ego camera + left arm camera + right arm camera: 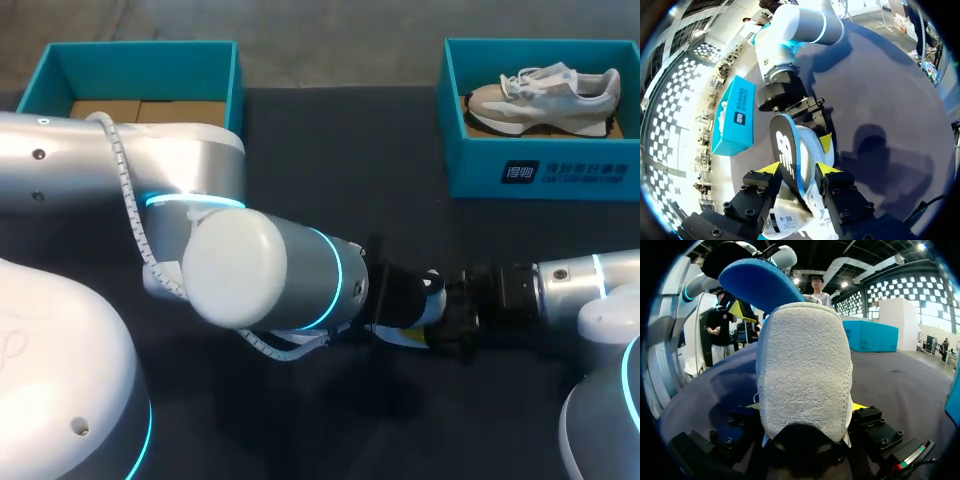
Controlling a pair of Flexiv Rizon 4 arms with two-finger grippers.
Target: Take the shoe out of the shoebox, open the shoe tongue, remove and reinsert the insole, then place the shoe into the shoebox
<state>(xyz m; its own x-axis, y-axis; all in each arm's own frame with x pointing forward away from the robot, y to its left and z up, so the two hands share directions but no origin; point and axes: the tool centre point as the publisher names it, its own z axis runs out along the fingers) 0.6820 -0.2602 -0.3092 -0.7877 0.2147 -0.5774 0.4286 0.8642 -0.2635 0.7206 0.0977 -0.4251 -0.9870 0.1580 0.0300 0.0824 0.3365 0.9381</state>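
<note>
- Dark tabletop (330, 150) runs across the scene, with two teal boxes along its far edge.
- At the far left stands the left shoebox (236, 80), open, with brown cardboard on its floor.
- At the far right stands the right shoebox (545, 172), also open; a second shoe (545, 98), beige and white, sits upright on its sole inside.
- Left arm (250, 270) reaches in from the left to the near middle; right arm (570, 282) comes in from the right to meet it there.
- Between the two grippers, above the table's near middle, is the shoe (805, 365), outside both boxes.
- Right gripper (807, 406) pinches the shoe's pale, fuzzy heel, one yellow tip pressed to each side.
- An insole (782, 150), dark on top and blue beneath, stands partly out of the shoe's opening.
- Left gripper (800, 169) clamps the insole from two sides: one tip lies on its dark face, the other presses white shoe material against its blue edge.
- Ahead of the left gripper, the right gripper grips the shoe's other end.
</note>
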